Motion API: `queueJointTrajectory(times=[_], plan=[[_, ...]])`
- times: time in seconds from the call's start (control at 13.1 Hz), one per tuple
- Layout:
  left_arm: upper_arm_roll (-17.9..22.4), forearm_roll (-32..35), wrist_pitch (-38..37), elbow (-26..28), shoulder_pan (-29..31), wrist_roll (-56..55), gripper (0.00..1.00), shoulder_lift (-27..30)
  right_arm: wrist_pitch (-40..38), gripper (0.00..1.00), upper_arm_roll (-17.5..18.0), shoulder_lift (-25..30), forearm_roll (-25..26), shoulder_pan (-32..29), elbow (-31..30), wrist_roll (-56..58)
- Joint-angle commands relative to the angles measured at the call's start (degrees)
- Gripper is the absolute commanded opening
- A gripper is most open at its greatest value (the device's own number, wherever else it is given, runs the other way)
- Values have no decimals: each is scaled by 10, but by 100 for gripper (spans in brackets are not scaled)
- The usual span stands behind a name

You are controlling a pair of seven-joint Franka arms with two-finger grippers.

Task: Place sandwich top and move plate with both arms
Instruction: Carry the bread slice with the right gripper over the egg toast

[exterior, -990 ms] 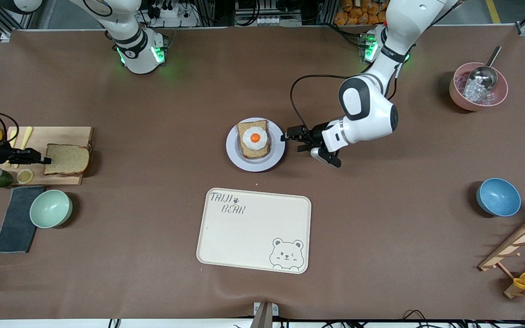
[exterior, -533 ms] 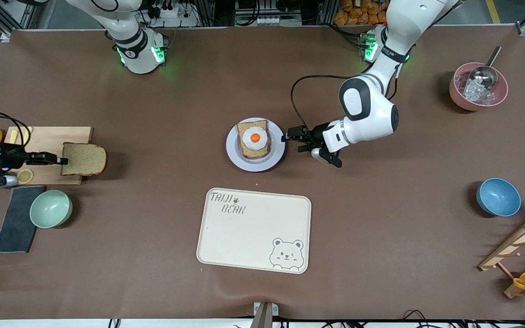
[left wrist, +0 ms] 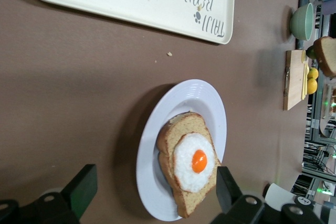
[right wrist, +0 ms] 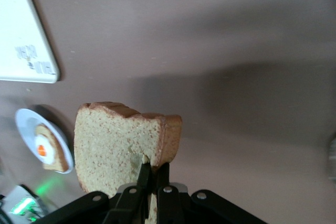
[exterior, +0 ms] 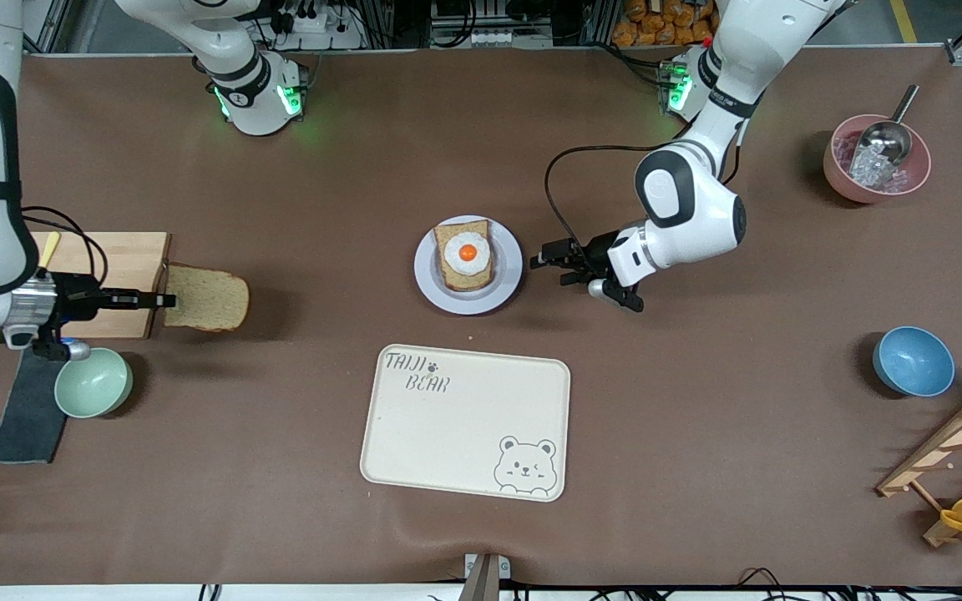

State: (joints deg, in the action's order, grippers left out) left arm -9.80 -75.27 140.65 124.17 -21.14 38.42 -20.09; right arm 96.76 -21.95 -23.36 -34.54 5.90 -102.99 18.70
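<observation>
The sandwich top [exterior: 205, 309], a plain brown slice, hangs in my right gripper [exterior: 165, 300], which is shut on its crust edge. It is over the table just past the cutting board's edge. In the right wrist view the slice [right wrist: 118, 145] stands up from the shut fingers [right wrist: 157, 174]. The lavender-white plate [exterior: 429, 284] sits mid-table with an egg-topped bread slice [exterior: 466, 255] on it. My left gripper [exterior: 541, 260] is open and empty, low beside the plate toward the left arm's end, apart from the rim. The left wrist view shows the plate [left wrist: 210, 103] and the egg slice [left wrist: 191, 161] ahead of the gripper [left wrist: 155, 182].
A cream bear tray [exterior: 464, 421] lies nearer the front camera than the plate. A wooden cutting board [exterior: 113, 259], green bowl [exterior: 93, 381] and grey cloth [exterior: 26, 409] are at the right arm's end. A blue bowl [exterior: 913, 361], pink bowl with scoop [exterior: 875, 163] and wooden rack [exterior: 957, 451] are at the left arm's end.
My right gripper lifted the plain slice off the cutting board and carried it toward the plate. My left gripper drew back slightly from the plate's rim.
</observation>
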Motion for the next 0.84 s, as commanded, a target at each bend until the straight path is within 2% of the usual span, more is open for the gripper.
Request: queueJointTrajectory(times=[0.0, 0.15, 0.3, 0.46, 0.76], plan=[[-3, 36, 5, 18, 22, 3, 100, 24, -1, 0, 0, 26, -27, 56, -18, -79], [-1, 40, 5, 17, 22, -4, 100, 26, 4, 0, 2, 35, -29, 87, -18, -141], [-1, 41, 5, 18, 36, -4, 100, 35, 4, 0, 12, 39, -40, 93, -19, -146], [-1, 62, 4, 18, 38, -5, 100, 36, 22, 0, 23, 40, -73, 100, -37, -146], [-2, 80, 3, 18, 51, -8, 100, 37, 36, 0, 27, 47, -90, 127, -48, -169]])
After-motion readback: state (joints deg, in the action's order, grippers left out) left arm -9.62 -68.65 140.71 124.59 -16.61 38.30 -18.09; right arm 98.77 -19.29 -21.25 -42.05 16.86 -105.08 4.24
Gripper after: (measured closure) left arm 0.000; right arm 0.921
